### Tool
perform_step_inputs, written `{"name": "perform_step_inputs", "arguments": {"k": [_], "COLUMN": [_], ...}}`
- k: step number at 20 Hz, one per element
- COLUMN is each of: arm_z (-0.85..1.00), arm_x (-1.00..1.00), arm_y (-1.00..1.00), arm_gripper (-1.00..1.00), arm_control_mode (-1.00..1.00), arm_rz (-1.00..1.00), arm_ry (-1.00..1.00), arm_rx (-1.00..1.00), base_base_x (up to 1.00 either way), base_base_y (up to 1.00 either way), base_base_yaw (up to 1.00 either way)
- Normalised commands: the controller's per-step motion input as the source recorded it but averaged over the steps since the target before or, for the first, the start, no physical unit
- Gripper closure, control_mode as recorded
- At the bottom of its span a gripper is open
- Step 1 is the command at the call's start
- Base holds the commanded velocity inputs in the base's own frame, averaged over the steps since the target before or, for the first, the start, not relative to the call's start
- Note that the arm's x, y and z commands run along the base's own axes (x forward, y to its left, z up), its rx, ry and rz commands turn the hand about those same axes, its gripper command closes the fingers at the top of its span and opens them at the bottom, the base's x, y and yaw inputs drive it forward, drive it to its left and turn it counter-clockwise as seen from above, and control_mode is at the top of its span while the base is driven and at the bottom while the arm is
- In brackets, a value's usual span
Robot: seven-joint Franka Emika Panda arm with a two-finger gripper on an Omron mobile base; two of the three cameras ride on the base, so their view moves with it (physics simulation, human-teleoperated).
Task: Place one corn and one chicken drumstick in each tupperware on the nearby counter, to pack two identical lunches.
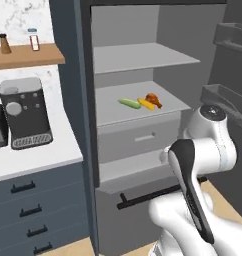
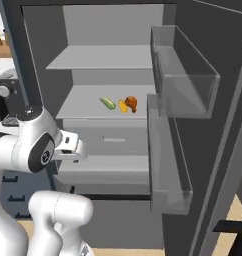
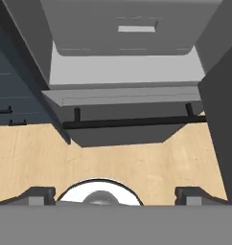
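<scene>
The fridge stands open. On its middle shelf [image 1: 113, 114] lie a pale green corn [image 1: 129, 103], a yellow corn [image 1: 146, 103] and an orange-brown chicken drumstick [image 1: 154, 99], close together. From the right base view the same green corn [image 2: 108, 103], yellow corn [image 2: 122, 106] and drumstick [image 2: 131, 103] lie mid-shelf. My arm is folded low in front of the fridge, well below that shelf. My gripper [image 3: 116, 194] is open, with its fingertips [image 3: 39, 194] far apart and nothing between them. It points down at the fridge's bottom drawer. The tupperware is out of view. The white counter [image 1: 38, 155] lies to the left.
A grey coffee machine [image 1: 25, 112] stands on the counter under a wooden wall shelf [image 1: 28, 55] with bottles. The fridge door hangs open on the right with clear bins [image 2: 185, 75]. A black handle bar [image 3: 132, 123] crosses the bottom drawer above the wooden floor [image 3: 31, 158].
</scene>
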Motion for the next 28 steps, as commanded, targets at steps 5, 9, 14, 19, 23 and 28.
{"name": "perform_step_inputs", "arguments": {"k": [5,9,14,19,23,28], "arm_z": [0.0,0.0,0.0,-0.1,-0.29,-0.09], "arm_x": [0.0,0.0,0.0,0.21,0.58,0.68], "arm_y": [0.0,0.0,0.0,0.0,0.0,0.21], "arm_gripper": [-1.0,-1.0,-1.0,-1.0,-1.0,-1.0], "arm_control_mode": [1.0,1.0,1.0,-1.0,-1.0,-1.0], "arm_rz": [0.0,0.0,0.0,0.0,0.01,0.0], "arm_ry": [0.0,0.0,0.0,-0.01,-0.15,-0.24], "arm_rx": [0.0,0.0,0.0,0.0,0.0,0.0], "base_base_x": [0.7,0.44,0.64,0.4,0.0,0.0], "base_base_y": [-0.31,-0.45,-0.01,0.09,0.0,0.0], "base_base_yaw": [0.0,0.0,0.0,0.0,0.0,0.0]}}
